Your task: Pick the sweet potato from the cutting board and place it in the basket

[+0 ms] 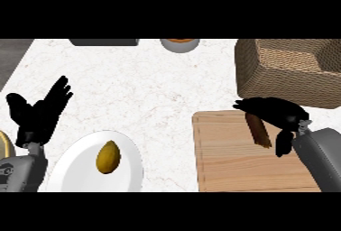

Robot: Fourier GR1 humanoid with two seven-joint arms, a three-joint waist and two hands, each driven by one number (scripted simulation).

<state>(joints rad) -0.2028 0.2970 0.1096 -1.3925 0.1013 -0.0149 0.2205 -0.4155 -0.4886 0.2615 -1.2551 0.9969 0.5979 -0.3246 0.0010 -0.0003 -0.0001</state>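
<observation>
A long brown sweet potato (pixel 258 131) lies over the wooden cutting board (pixel 230 158) at the lower right. My right hand (pixel 279 113) is open over its upper end, hiding that part. The woven basket (pixel 256 67) stands just behind the board, at the upper right. My left hand (pixel 39 113) rests open at the left edge, fingers up, holding nothing.
A white plate (pixel 76 167) with a yellow-brown oval fruit (pixel 108 157) sits at the lower left. A grey bowl (pixel 180 44) and a dark flat object (pixel 104 42) stand at the counter's far edge. A round yellowish thing (pixel 3 144) shows at the left edge.
</observation>
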